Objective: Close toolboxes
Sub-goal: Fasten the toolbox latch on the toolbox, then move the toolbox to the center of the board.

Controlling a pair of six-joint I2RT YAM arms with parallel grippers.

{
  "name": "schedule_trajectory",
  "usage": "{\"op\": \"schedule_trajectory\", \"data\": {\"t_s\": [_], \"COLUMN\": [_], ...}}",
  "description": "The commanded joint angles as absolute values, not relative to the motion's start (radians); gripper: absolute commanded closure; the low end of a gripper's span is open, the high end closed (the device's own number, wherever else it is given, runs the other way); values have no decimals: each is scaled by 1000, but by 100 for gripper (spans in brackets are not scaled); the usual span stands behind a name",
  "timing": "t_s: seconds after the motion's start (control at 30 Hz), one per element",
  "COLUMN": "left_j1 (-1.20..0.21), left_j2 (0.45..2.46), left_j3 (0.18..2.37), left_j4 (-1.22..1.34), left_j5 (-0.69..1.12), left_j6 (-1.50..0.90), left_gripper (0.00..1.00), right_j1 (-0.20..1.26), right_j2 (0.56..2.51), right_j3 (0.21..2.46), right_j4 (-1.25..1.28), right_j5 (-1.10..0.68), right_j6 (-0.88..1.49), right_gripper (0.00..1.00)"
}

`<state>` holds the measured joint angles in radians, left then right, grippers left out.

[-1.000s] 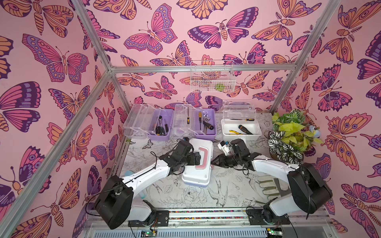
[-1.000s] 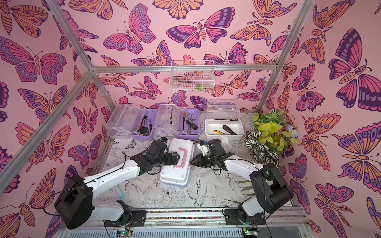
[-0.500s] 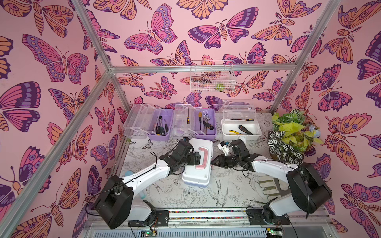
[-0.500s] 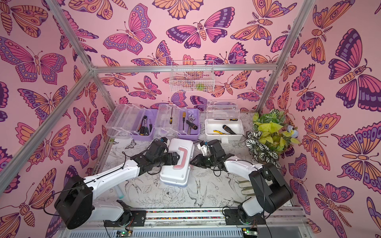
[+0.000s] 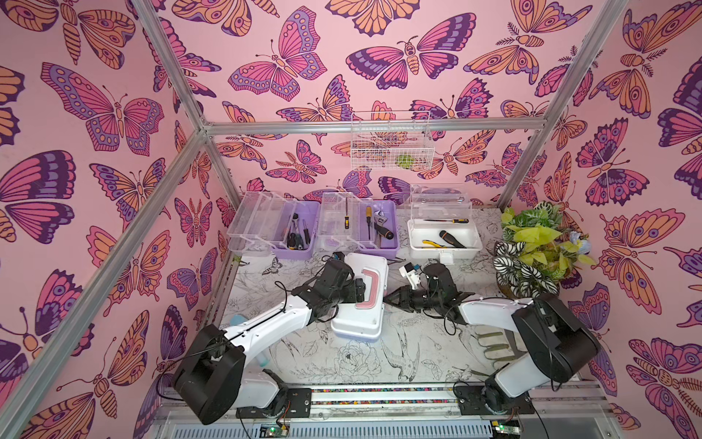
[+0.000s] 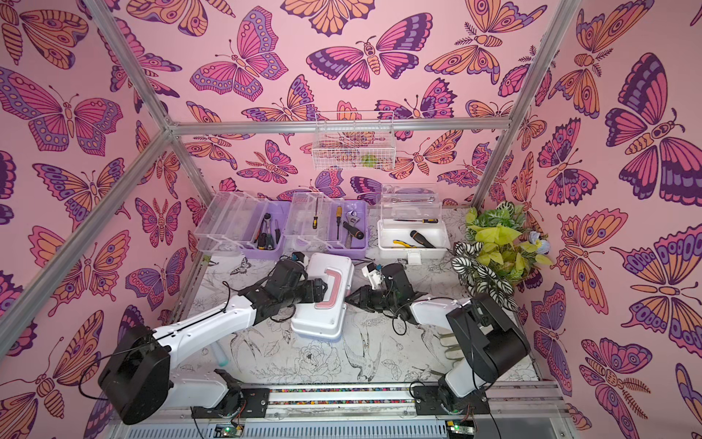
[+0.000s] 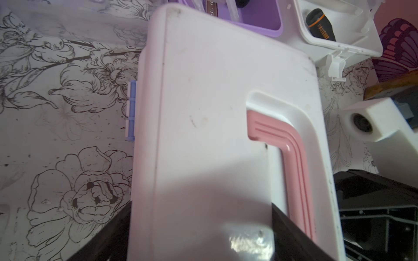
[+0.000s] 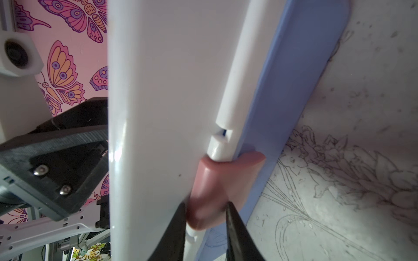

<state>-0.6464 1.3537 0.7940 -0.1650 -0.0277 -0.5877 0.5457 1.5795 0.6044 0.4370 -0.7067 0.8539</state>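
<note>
Right wrist view: the right claw [image 8: 205, 204] is pinched on the pink latch [image 8: 217, 180] at the front edge of the blue box [image 8: 282, 90], whose white lid [image 8: 169, 90] is already down; the latch is rounded and smooth, so the fingers [image 8: 174, 226] could slide off before it snaps home, leaving the box only looking shut. In the left wrist view the left claw [image 7: 201, 205] stands wide apart across that lid, one finger on the hinge-side edge and one beside the pink handle [image 7: 291, 158], clamping the lid; a hard push on the latch could still shove the box across the desk [image 5: 342, 361]. In both top views the box lies skewed mid-desk, just in front of the purple box with the wrench [image 5: 376, 228], so a slide backward risks bumping it. The other purple box [image 5: 294, 232] and the white box [image 5: 444, 239] also sit open along the back wall; tools [image 5: 380, 230] lying loose inside might foul their clear lids [image 5: 258, 220] later.
</note>
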Motion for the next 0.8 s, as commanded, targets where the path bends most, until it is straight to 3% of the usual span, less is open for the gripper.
{"op": "schedule_trajectory", "data": {"t_s": [0.0, 0.13, 0.27, 0.77], "left_j1": [-674, -609, -505, -232], "left_j2": [1393, 1354, 1354, 1413], "left_j3": [745, 793, 844, 902], "left_j4": [-306, -455, -562, -637], "left_j5": [74, -11, -73, -79], "left_j6": [-594, -499, -417, -195], "left_gripper": [18, 22, 26, 23], "right_j1": [614, 596, 554, 360], "right_j2": [1582, 1468, 1417, 1330], "right_j3": [656, 780, 895, 1069], "right_j4": [416, 22, -219, -494], "right_j5": [-744, -617, -517, -382], "right_j6": [811, 610, 501, 416], "right_gripper": [69, 68, 65, 63]}}
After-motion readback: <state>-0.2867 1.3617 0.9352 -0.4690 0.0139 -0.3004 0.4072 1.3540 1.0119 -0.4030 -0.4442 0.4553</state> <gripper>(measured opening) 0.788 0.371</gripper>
